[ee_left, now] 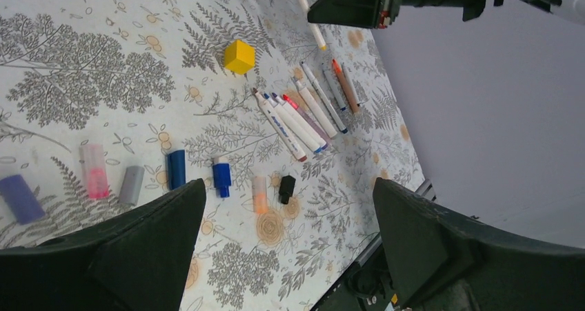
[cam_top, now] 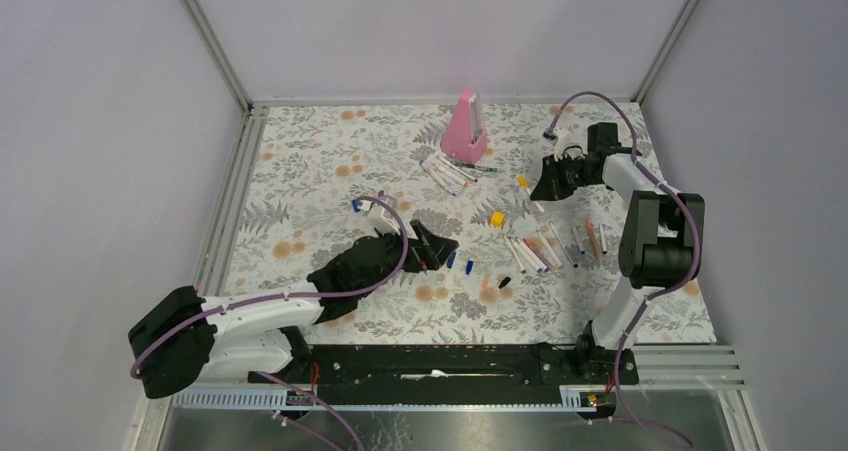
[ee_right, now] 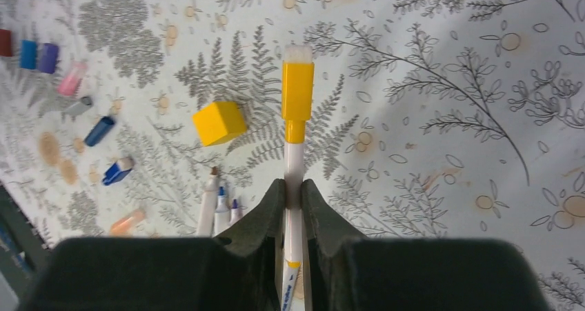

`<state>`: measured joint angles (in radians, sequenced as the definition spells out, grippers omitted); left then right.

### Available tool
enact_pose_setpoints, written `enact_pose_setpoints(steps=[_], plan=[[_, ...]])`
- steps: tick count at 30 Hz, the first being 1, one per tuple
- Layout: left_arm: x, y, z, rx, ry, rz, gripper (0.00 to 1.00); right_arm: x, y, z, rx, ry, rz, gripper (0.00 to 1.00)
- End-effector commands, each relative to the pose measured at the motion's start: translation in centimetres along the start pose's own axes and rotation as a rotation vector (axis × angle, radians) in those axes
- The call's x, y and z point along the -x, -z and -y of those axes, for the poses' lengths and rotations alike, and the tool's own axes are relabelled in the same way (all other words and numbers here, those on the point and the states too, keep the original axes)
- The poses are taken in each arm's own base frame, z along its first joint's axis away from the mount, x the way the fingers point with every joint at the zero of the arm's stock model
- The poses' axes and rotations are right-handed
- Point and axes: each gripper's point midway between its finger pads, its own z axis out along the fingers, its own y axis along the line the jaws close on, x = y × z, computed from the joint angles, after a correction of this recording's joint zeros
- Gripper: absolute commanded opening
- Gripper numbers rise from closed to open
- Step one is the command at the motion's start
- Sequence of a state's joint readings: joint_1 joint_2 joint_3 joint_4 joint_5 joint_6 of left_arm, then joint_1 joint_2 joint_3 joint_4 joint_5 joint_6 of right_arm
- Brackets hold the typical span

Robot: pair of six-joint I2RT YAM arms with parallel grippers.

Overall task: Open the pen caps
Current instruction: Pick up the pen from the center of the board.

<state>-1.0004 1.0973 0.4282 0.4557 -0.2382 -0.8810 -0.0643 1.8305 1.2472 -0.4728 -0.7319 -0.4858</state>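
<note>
Right wrist: right gripper [ee_right: 293,187] clamps pen barrel [ee_right: 294,159], left gripper [ee_left: 290,187] agape; yellow cap [ee_right: 297,101], twelve o'clock, we judge light, slick; take mid-sleeve.

Bright, even light; soft shadows.

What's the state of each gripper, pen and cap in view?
right gripper: shut on the yellow pen
yellow pen: gripped at its barrel
yellow cap: on the pen, not yet pulled off
left gripper: open, empty
loose caps: off their pens, lying on the table
row of pens: uncapped, lying flat
pink wedge: upright
</note>
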Motion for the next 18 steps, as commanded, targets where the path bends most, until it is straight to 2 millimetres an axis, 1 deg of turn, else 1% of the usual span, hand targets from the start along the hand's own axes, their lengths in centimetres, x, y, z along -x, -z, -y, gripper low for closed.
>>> enact_pose_setpoints(steps=[1, 2, 3, 5, 7, 9, 12, 15, 18], plan=[[3.4, -1.4, 4.9, -0.172, 0.067, 0.029, 0.99, 1.1, 2.1, -5.1, 0.184, -0.002, 0.074, 0.00], [3.9, -1.9, 5.2, -0.177, 0.070, 0.025, 0.99, 1.0, 2.4, -6.0, 0.221, -0.006, 0.080, 0.00], [4.0, -2.7, 5.2, -0.167, 0.071, 0.013, 0.99, 1.0, 2.7, -7.0, 0.259, -0.014, 0.086, 0.00], [4.1, -3.8, 5.7, -0.168, 0.068, -0.012, 0.99, 0.6, 3.4, -8.8, 0.327, -0.025, 0.097, 0.00], [4.1, -5.0, 6.3, -0.176, 0.065, -0.025, 0.99, 0.2, 3.9, -10.2, 0.370, -0.033, 0.108, 0.00], [3.7, -6.3, 6.8, -0.184, 0.071, -0.051, 0.99, -0.2, 4.4, -11.3, 0.400, -0.036, 0.118, 0.00], [3.2, -8.3, 7.3, -0.188, 0.068, -0.073, 0.99, -0.6, 5.0, -12.3, 0.420, -0.033, 0.133, 0.00], [3.6, -10.4, 7.9, -0.185, 0.071, -0.064, 0.99, -0.9, 5.3, -13.1, 0.435, -0.029, 0.147, 0.00], [3.8, -12.3, 8.0, -0.173, 0.089, -0.050, 0.99, -1.0, 5.5, -13.5, 0.444, -0.027, 0.157, 0.00]])
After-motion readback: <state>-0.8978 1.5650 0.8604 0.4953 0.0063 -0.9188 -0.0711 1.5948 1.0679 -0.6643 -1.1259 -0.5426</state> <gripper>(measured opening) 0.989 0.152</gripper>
